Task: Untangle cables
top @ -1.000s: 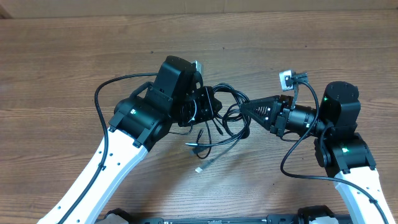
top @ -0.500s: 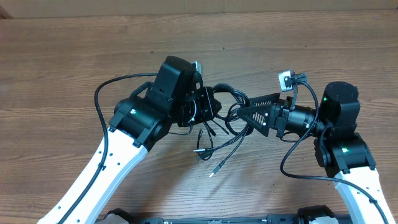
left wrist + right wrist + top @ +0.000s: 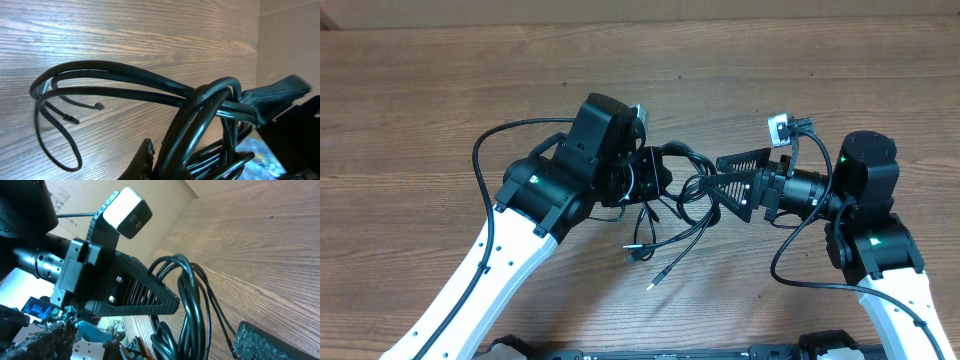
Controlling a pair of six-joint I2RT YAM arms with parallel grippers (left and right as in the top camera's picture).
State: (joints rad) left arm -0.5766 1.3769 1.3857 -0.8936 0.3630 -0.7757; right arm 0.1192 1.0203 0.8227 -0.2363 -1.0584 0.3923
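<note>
The cables [image 3: 682,183] are a tangle of thin black loops held above the wooden table between the two arms. My left gripper [image 3: 655,180] is shut on the bundle's left side. In the left wrist view the cables [image 3: 200,107] cross close to one dark finger [image 3: 145,160]. My right gripper [image 3: 715,173] is open, and its two ribbed fingers straddle the bundle's right loops without pinching them. The right wrist view has the cables [image 3: 189,300] running between the spread fingers of that gripper [image 3: 210,317]. Two loose plug ends [image 3: 653,283] hang toward the table's front.
The wooden table [image 3: 440,90] fills the view, with a cardboard wall along its far edge. A thicker black arm cord [image 3: 478,160] loops out left of the left arm. Another arm cord [image 3: 782,262] curls beside the right arm.
My right gripper has opened wide and let go of the cables. The loose plug ends have swung lower and toward the front of the table. The left gripper keeps its hold.
</note>
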